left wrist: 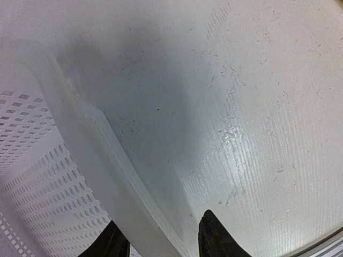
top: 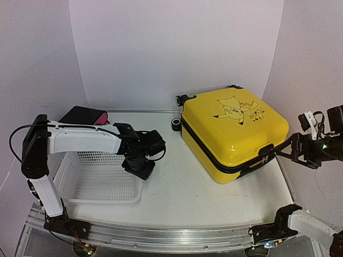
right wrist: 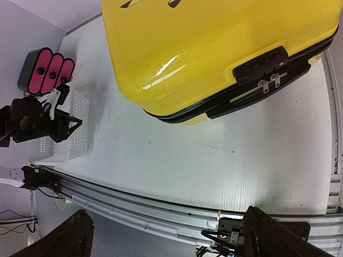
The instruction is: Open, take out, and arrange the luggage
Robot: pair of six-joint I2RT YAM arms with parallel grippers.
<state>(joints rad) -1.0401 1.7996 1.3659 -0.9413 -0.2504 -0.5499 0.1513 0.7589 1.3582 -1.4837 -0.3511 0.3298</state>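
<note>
The luggage, a yellow hard-shell suitcase with a black cartoon on its lid, lies flat and closed at the right of the table. It also fills the top of the right wrist view, where its black lock and zipper pulls face the camera. My right gripper hangs just right of the lock corner, open wide and empty. My left gripper is over the right rim of the white mesh basket. Its fingers stand apart on either side of that rim.
A black case with pink round ends stands behind the basket and also shows in the right wrist view. The suitcase's black wheels face the back wall. A metal rail runs along the near table edge.
</note>
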